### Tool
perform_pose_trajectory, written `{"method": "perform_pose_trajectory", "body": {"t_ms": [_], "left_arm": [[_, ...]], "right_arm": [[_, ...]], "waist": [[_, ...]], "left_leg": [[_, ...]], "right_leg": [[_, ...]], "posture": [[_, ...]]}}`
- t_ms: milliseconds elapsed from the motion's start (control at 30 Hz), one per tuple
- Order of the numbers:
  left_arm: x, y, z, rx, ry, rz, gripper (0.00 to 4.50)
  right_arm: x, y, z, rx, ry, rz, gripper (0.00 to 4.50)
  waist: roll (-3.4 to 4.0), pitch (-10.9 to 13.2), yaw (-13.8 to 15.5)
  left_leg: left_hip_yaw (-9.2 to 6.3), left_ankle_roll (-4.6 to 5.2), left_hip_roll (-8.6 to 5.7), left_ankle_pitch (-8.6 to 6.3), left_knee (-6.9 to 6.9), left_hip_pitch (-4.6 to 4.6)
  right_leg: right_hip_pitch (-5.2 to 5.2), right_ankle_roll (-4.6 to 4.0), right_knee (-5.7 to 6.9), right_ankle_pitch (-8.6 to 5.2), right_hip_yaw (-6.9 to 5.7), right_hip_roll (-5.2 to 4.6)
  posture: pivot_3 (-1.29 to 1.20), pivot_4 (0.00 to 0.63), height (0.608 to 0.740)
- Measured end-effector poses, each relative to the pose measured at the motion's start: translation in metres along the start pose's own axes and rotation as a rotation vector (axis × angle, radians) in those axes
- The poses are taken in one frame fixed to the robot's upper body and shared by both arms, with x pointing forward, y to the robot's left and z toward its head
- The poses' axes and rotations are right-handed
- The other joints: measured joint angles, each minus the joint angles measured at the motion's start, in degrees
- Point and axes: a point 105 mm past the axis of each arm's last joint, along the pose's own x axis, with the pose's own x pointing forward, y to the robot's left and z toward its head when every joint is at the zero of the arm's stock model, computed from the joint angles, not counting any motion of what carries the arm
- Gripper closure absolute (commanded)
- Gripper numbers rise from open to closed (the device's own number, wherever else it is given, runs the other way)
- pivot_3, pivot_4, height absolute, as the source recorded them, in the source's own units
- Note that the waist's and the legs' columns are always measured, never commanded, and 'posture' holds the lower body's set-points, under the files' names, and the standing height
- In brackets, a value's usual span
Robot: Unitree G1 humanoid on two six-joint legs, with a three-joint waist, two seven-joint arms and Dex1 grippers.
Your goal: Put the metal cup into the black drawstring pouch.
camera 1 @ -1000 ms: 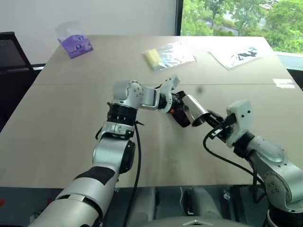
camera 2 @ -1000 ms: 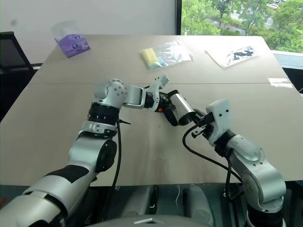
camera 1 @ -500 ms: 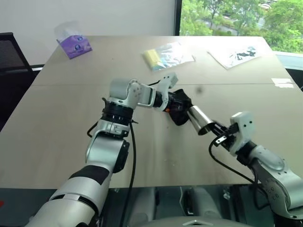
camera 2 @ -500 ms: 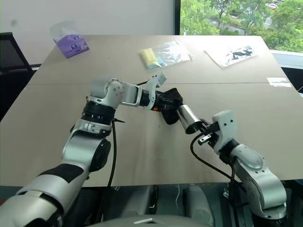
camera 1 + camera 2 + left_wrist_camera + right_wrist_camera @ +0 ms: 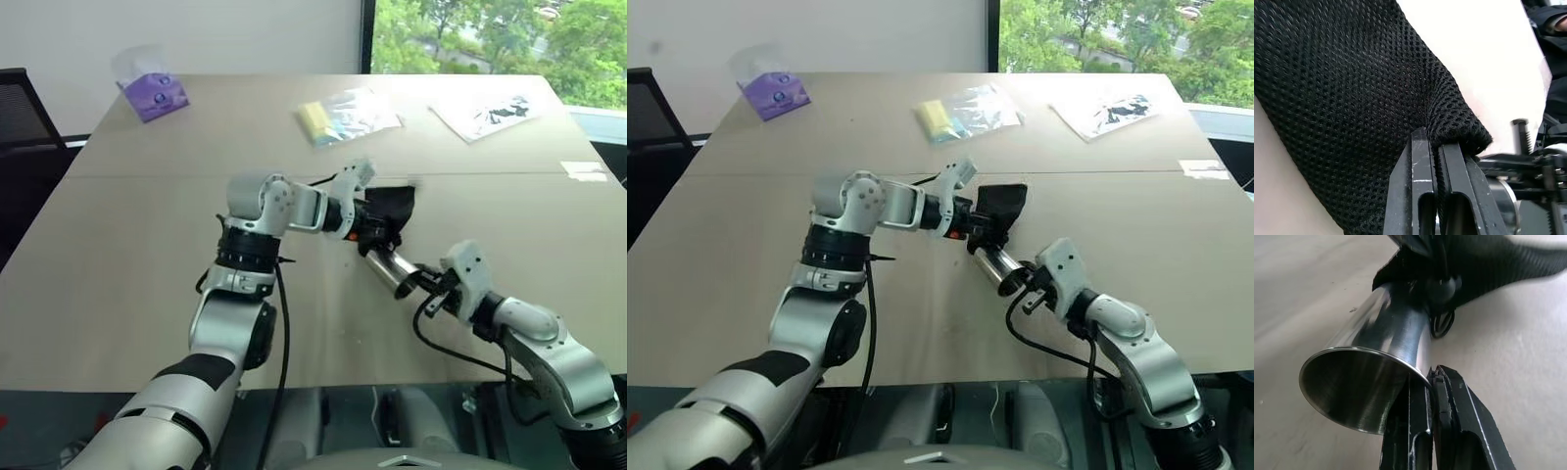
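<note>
The black drawstring pouch (image 5: 394,204) hangs from my left gripper (image 5: 1432,139), which is shut on the mesh edge at its mouth. The metal cup (image 5: 388,267) lies tilted just below the pouch, low over the table, with its open rim toward my right arm. My right gripper (image 5: 1432,377) is shut on that rim, one finger inside and one outside. In the right wrist view the cup (image 5: 1378,357) runs away from me, and its far closed end meets the pouch's fabric (image 5: 1488,262) beside the cord's bead (image 5: 1447,286). How far it reaches inside is hidden.
A purple tissue pack (image 5: 152,90) sits at the table's far left. A clear bag with a yellow item (image 5: 348,115) and another clear bag (image 5: 490,113) lie along the far side. A black chair (image 5: 22,108) stands at the left of the table.
My right gripper has sunk toward the table with the cup and tipped it lower. The pouch's body has swung up and away, so it now sits above the cup's far end.
</note>
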Motion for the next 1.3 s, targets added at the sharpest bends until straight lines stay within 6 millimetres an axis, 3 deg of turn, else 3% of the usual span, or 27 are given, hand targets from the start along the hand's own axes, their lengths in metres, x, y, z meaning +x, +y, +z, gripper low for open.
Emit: {"method": "perform_pose_trajectory", "body": {"t_ms": [433,633,933,1300], "left_arm": [[-0.005,0.007,-0.001,-0.004,0.003,0.036,4.5],[-0.018,0.009,0.002,0.055,0.013,0.077,4.5],[-0.024,0.012,-0.01,0.072,0.046,0.099,4.5],[-0.026,0.009,-0.012,0.061,0.057,0.091,4.5]], "right_arm": [[0.003,0.029,0.025,0.006,-0.149,0.185,4.48],[0.02,0.013,0.015,0.067,-0.152,0.098,4.48],[0.01,-0.018,-0.005,0.125,-0.114,-0.036,4.48],[0.013,-0.015,-0.011,0.139,-0.102,-0.034,4.48]], "waist": [[0.0,0.0,-0.04],[0.0,0.0,0.14],[0.0,0.0,0.1],[0.0,0.0,0.08]], "left_leg": [[0.0,-0.01,-0.01,0.0,0.02,0.0],[-0.01,-0.02,-0.01,0.01,0.01,0.0],[-0.01,-0.02,-0.01,0.01,0.01,-0.01],[0.0,-0.02,-0.01,0.01,0.01,0.0]], "right_leg": [[0.01,0.0,0.0,0.0,0.0,-0.03],[0.01,0.0,-0.01,0.0,-0.01,-0.07],[0.01,0.0,0.0,0.0,0.05,-0.07],[0.02,0.0,0.0,0.0,0.06,-0.06]], "posture": [[0.0,0.15,0.74],[0.0,0.15,0.74],[0.0,0.15,0.74],[0.0,0.15,0.74]]}}
